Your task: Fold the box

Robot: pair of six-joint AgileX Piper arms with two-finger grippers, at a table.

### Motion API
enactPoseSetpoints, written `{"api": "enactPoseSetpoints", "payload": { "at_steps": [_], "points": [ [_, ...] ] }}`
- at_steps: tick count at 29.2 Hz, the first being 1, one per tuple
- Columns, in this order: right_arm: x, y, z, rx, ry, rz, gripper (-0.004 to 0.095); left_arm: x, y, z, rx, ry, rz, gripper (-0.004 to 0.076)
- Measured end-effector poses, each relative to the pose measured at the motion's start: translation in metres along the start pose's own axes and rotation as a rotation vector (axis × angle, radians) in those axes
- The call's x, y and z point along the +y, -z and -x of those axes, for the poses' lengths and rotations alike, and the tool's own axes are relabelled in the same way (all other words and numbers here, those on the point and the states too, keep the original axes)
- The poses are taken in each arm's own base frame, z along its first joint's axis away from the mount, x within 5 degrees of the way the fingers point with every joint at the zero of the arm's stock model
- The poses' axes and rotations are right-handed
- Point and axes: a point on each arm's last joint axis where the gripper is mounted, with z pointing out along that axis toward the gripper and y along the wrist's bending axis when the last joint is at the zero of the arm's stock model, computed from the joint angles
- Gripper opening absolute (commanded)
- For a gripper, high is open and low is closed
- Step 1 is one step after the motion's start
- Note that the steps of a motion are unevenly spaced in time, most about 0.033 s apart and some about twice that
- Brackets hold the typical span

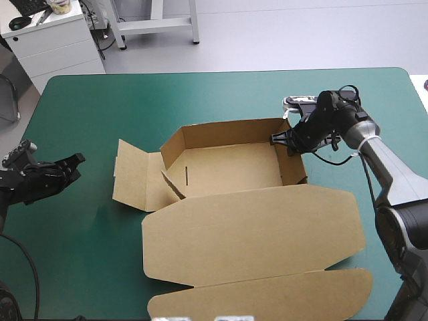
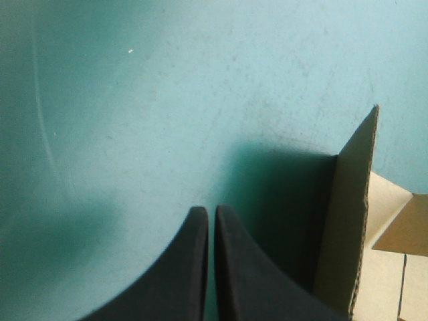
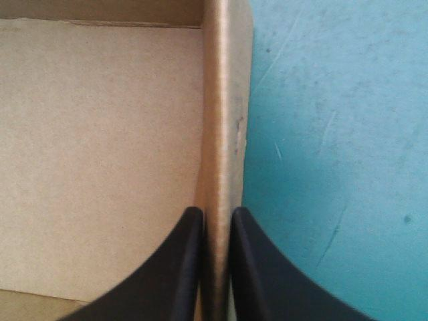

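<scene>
The table (image 1: 221,93), under its teal-green cover, carries only the brown box (image 1: 231,167): an open tray near the middle, its lid lying flat toward the near edge.

We found the box (image 1: 241,200) at the middle of the table (image 1: 200,93), its tray (image 1: 227,167) toward the far edge and its lid (image 1: 254,234) lying flat toward the near one. A side flap (image 1: 130,175) lay out to the tray's left. The right gripper (image 3: 215,215) sat astride the right wall (image 3: 224,120) (one finger inside the tray, one outside). The left gripper (image 1: 70,164) lay near the table's left edge, apart from the flap.
</scene>
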Motion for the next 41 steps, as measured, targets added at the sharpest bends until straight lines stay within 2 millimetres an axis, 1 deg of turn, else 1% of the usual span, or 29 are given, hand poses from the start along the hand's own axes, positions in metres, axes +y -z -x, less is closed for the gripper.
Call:
{"api": "enactPoseSetpoints", "payload": {
  "at_steps": [1,2,4,5,6,12,16,21,24,26,28,30,35,38,39,41],
  "points": [
    [0.001,0.000,0.001,0.007,-0.003,0.009,0.0482,0.000,0.000,0.000,0.000,0.004,0.000,0.0013],
    [0.002,0.001,0.002,0.011,-0.006,0.018,0.0607,0.000,0.000,0.000,-0.001,0.005,0.000,0.0012],
    [0.005,0.004,0.004,0.023,-0.009,0.036,0.0762,0.000,0.000,0.000,-0.003,0.008,0.000,0.0010],
    [0.006,0.006,0.005,0.022,-0.008,0.042,0.0825,0.000,0.000,0.001,-0.006,0.008,0.001,0.0010],
    [0.007,0.009,0.007,0.025,-0.005,0.049,0.0864,0.000,0.000,0.001,-0.008,0.009,0.002,0.0010],
    [0.011,0.039,0.021,-0.020,0.006,0.021,0.0877,0.000,0.000,0.001,-0.013,0.016,0.004,0.0010],
    [0.010,0.055,0.022,-0.059,-0.011,-0.013,0.0877,0.001,0.000,0.002,-0.019,0.016,0.005,0.0010],
    [0.014,0.081,0.015,-0.108,-0.015,-0.015,0.0877,0.000,0.000,0.002,-0.019,0.018,0.004,0.0004],
    [0.018,0.097,0.003,-0.131,-0.003,-0.044,0.0877,0.000,0.000,0.002,-0.019,0.018,0.003,0.0002],
    [0.023,0.100,-0.007,-0.124,0.012,-0.081,0.0877,0.000,0.000,0.002,-0.019,0.020,0.003,0.0002],
    [0.028,0.097,-0.016,-0.102,0.031,-0.115,0.0877,0.000,0.000,0.002,-0.019,0.020,0.003,0.0002],
    [0.033,0.091,-0.020,-0.080,0.038,-0.123,0.0877,0.000,0.000,0.002,-0.019,0.021,0.001,0.0002],
    [0.033,0.073,-0.017,-0.034,0.032,-0.134,0.0877,0.000,0.000,0.001,-0.014,0.021,0.000,0.0000],
    [0.030,0.054,-0.013,0.008,0.025,-0.141,0.0877,0.000,0.000,0.001,-0.013,0.021,-0.001,0.0000],
    [0.029,0.039,-0.010,0.042,0.022,-0.146,0.0877,0.000,0.000,0.001,-0.012,0.021,-0.001,0.0000],
    [0.028,0.024,-0.008,0.079,0.017,-0.144,0.0877,0.000,0.000,0.001,-0.012,0.021,-0.001,0.0000]
  ]
}}
